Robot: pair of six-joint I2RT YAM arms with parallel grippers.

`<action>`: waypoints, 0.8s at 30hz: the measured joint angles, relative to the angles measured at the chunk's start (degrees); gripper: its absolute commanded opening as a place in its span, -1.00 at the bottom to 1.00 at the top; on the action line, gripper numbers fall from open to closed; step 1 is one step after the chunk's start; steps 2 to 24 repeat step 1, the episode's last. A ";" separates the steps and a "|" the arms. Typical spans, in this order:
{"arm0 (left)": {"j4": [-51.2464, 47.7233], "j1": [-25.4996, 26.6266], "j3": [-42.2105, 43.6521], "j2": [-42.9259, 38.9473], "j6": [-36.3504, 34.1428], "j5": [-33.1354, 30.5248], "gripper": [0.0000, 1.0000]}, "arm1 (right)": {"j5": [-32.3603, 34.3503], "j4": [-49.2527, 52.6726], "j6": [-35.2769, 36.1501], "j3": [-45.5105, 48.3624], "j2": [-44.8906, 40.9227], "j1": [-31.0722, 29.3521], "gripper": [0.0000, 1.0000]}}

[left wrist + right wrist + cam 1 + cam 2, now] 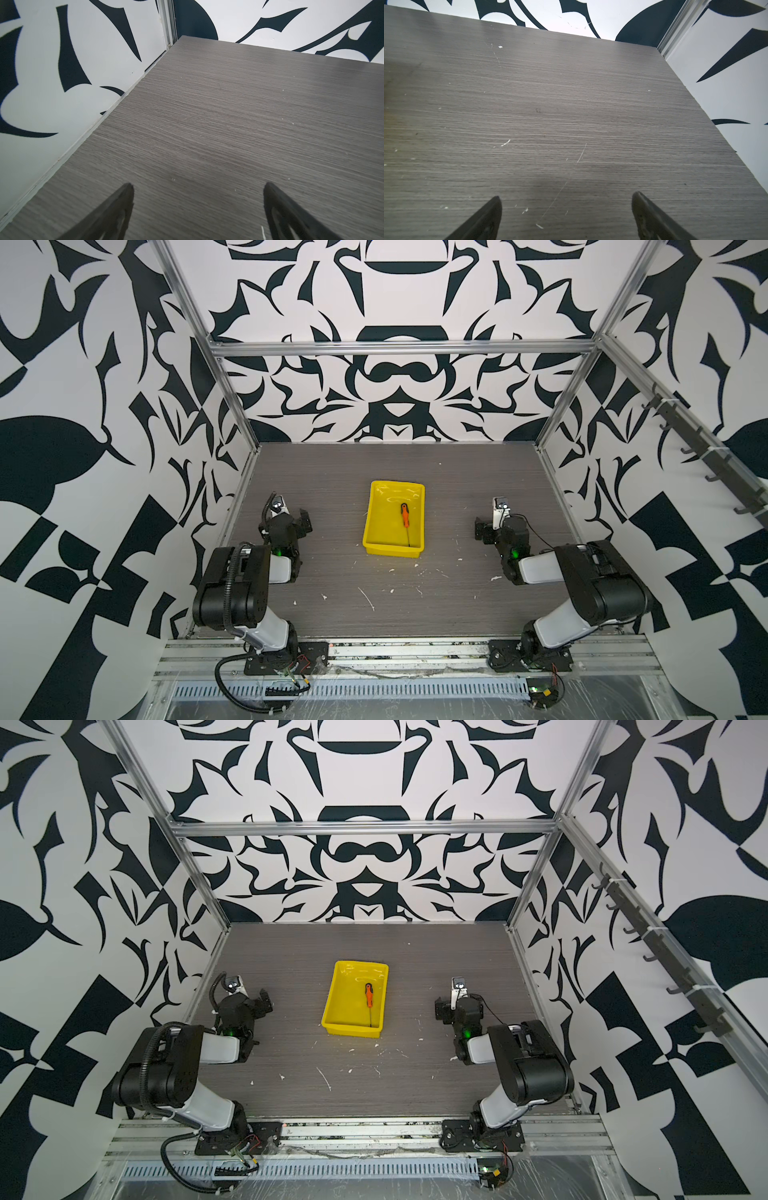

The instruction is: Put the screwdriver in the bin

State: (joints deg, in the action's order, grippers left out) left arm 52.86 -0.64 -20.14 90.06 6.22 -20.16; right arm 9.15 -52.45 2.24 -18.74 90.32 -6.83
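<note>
Heads up, from where you're sitting this one looks pretty much done: the screwdriver [406, 524] is lying flat inside the bin [381, 526], and you can see that in both top views. Its long axis runs roughly front to back, with the orange handle toward the far wall and the thin shaft pointing back at the robot. The tip ends right by the bin's near wall, over on the bin's right-hand half. The bin sits mid-surface [415, 605] between the two arms. The left pincer [198, 187] is wide open with nothing between its jaws, parked well off to the bin's left. The right pincer [566, 196] is wide open and empty too, well off to the bin's right. Both wrist views show only bare woodgrain, a few white flecks and the patterned walls, so neither pincer is pointed at the bin. If you did need to nudge or re-grab anything, the screwdriver lies inward from both pincers, and I'd say the right arm is a bit nearer since the tool sits on that side. With the shaft lying front to back, jaws closing side to side across the handle would be the clean grab.
</note>
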 measured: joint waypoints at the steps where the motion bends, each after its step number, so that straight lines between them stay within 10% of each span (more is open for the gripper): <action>1: -0.02 0.00 0.00 0.00 0.00 0.00 0.99 | 0.00 -0.02 -0.15 -0.02 0.00 0.09 1.00; 24: -0.02 0.00 0.00 0.00 0.00 0.00 0.99 | 0.00 -0.02 -0.15 -0.02 0.00 0.09 1.00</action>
